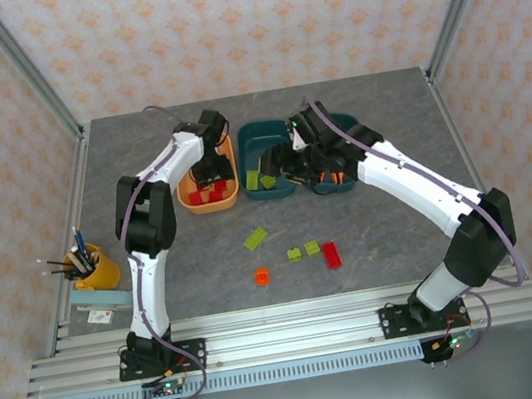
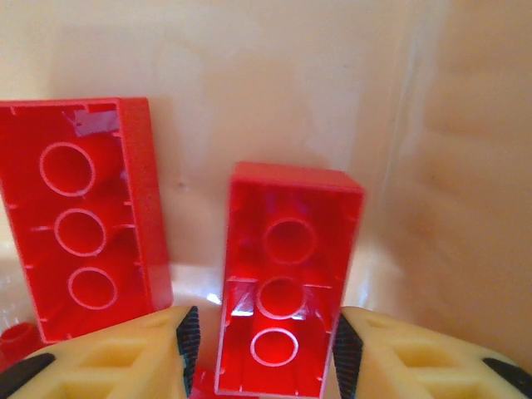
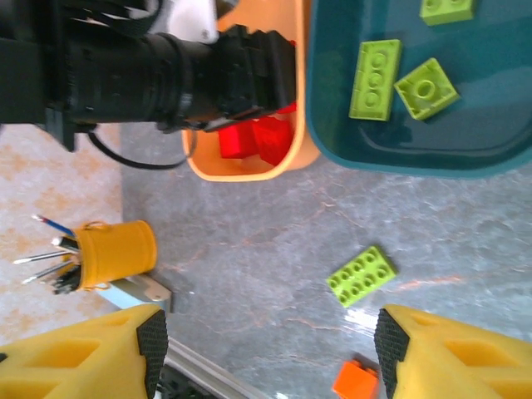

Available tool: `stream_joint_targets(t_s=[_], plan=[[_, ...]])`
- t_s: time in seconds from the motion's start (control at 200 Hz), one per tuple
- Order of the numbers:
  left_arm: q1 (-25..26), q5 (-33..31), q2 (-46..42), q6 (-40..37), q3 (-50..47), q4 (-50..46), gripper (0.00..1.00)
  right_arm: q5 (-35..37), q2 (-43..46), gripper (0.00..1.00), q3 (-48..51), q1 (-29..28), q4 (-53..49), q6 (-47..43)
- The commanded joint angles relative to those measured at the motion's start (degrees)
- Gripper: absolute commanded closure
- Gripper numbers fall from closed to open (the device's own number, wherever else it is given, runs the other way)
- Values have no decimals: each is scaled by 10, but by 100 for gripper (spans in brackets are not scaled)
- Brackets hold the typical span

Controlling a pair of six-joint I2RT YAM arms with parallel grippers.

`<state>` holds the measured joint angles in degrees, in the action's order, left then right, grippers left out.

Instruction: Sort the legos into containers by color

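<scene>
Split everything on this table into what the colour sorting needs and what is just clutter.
For the job:
orange tray; left teal tray; right teal tray; red bricks in the orange tray; green bricks in the left teal tray; loose green bricks; loose red brick; loose orange brick.

Just lying about:
pen cup; flat pale block beside it.

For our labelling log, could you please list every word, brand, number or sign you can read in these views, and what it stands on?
No text can be read anywhere.
Green bricks in the teal tray: no legible lettering on the studs.
Yellow pen cup: plain.
Small boards below the arm bases: any marks are too small to read.
Wallpaper: ornament only, no letters.
</scene>
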<state>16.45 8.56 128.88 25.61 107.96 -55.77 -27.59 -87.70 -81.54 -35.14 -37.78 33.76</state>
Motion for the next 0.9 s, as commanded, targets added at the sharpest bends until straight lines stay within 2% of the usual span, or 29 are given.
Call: stream_joint_targets(t_s=[0.0, 0.12, 0.24, 0.47, 0.696, 0.786, 0.896], plan=[[-4, -11, -28, -1, 15, -23, 41, 40, -3, 33, 3, -12, -73, -59], [-4, -19, -65, 4, 13, -29, 33, 72, -13, 33, 6, -49, -96, -109], [-4, -34, -126, 12, -9, -30, 26, 131, -60, 33, -19, -101, -131, -146], [-3, -56, -309, 43, -149, -5, 22, 175, -162, 29, -59, -186, -128, -199], [-4, -44, -497, 90, -332, 7, 22, 193, -255, 19, -114, -192, -143, -252], [-4, -52, -562, 105, -384, -5, 22, 190, -278, 20, -139, -192, -150, -250], [-4, -64, -624, 125, -424, -18, 22, 200, -304, 28, -174, -191, -176, -200]])
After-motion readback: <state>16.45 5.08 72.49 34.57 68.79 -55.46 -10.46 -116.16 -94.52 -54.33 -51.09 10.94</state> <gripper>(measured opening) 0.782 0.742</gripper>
